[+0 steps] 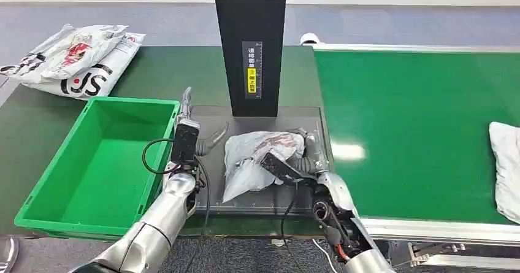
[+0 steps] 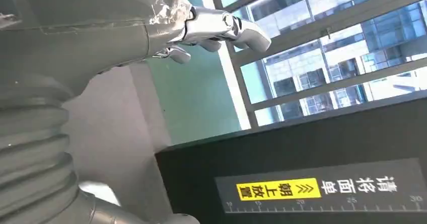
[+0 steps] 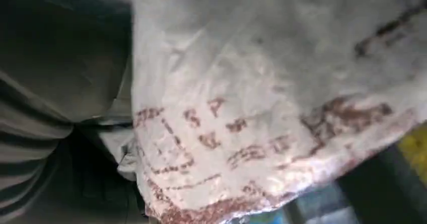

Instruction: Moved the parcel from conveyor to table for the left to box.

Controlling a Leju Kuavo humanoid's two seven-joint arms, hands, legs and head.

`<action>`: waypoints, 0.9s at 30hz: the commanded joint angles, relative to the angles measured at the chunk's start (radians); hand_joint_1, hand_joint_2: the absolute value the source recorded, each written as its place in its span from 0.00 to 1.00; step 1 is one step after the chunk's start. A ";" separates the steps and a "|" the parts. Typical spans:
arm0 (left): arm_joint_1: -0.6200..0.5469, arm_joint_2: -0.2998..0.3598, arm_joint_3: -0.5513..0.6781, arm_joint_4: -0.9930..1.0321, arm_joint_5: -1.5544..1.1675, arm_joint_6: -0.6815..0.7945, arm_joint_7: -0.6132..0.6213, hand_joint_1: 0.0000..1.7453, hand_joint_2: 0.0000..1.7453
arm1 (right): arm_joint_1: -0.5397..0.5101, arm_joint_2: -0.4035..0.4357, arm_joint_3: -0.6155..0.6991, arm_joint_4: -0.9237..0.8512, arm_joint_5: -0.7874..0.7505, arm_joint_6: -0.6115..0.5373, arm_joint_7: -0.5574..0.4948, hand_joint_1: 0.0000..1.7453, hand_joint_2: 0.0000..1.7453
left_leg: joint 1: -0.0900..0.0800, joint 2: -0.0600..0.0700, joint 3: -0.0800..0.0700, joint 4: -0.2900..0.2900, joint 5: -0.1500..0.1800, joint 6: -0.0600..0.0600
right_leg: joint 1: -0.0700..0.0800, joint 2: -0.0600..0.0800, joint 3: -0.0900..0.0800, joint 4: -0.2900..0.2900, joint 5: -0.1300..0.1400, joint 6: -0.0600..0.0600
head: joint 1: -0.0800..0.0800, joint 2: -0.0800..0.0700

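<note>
A crumpled white parcel [image 1: 254,159] with red print lies on the dark grey mat [image 1: 211,116] in front of the black pillar. My right hand [image 1: 308,152] grips its right side, fingers wrapped onto the bag. Seen from the right wrist, the parcel [image 3: 262,113] is pressed close against the camera and hides the fingers. My left hand [image 1: 189,121] hovers between the green box [image 1: 43,193] and the parcel, fingers apart and holding nothing, its thumb pointing toward the bag. In the left wrist view the left hand [image 2: 216,30] is stretched out, with nothing in it.
A black scanner pillar [image 1: 250,46] with a yellow label stands just behind the mat. The green conveyor [image 1: 417,119] runs along the right, with another white parcel [image 1: 506,169] at its far right. A pile of printed bags [image 1: 73,61] lies at the back left.
</note>
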 commanded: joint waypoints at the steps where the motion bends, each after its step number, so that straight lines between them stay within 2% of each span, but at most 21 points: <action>1: -0.039 0.003 0.042 0.033 0.008 -0.016 0.004 0.00 1.00 | -0.050 -0.056 0.219 0.206 0.003 0.065 -0.017 1.00 1.00 | 0.000 0.002 0.003 -0.001 0.000 0.001 | 0.001 0.000 0.003 -0.002 0.001 0.000 | 0.000 0.000; 4: -0.044 0.001 0.040 0.036 0.009 -0.017 0.004 0.00 1.00 | -0.061 -0.052 0.228 0.225 0.005 0.067 -0.022 1.00 1.00 | 0.000 0.003 0.002 -0.001 0.000 0.000 | 0.000 0.001 0.002 -0.002 0.001 0.000 | 0.000 0.000; 7: -0.056 -0.003 0.033 0.044 0.012 -0.023 0.004 0.00 1.00 | -0.105 -0.043 0.276 0.292 0.014 0.086 -0.073 1.00 1.00 | 0.000 0.003 0.002 -0.001 0.001 0.001 | 0.000 0.001 0.001 -0.001 0.001 -0.001 | 0.000 0.000; 8: -0.066 -0.006 0.031 0.052 0.013 -0.025 0.004 0.00 1.00 | -0.124 -0.036 0.306 0.317 0.034 0.085 -0.085 0.00 1.00 | 0.000 0.003 0.001 0.000 0.000 0.000 | 0.000 0.002 0.001 -0.001 0.001 0.000 | 0.000 0.000; 9: -0.071 -0.004 0.012 0.061 0.008 -0.068 0.004 0.00 1.00 | -0.112 -0.022 0.259 0.299 -0.035 -0.013 -0.151 0.00 1.00 | 0.000 0.004 0.002 -0.001 0.001 0.000 | 0.000 0.002 0.001 -0.001 0.002 -0.001 | 0.000 0.000; 10: -0.063 -0.005 0.005 0.053 0.002 -0.077 0.005 0.00 1.00 | -0.107 -0.016 0.229 0.275 -0.062 -0.123 -0.164 0.00 1.00 | 0.000 0.004 0.002 0.000 0.000 0.000 | 0.001 0.002 0.000 -0.001 0.002 -0.001 | 0.000 0.000; 27: -0.046 -0.001 0.001 0.027 -0.001 -0.079 0.014 0.00 1.00 | -0.101 -0.033 0.236 0.234 -0.069 -0.098 -0.155 0.00 1.00 | 0.000 0.006 0.002 -0.001 0.001 -0.001 | 0.000 0.002 0.001 -0.001 0.002 -0.002 | 0.000 0.000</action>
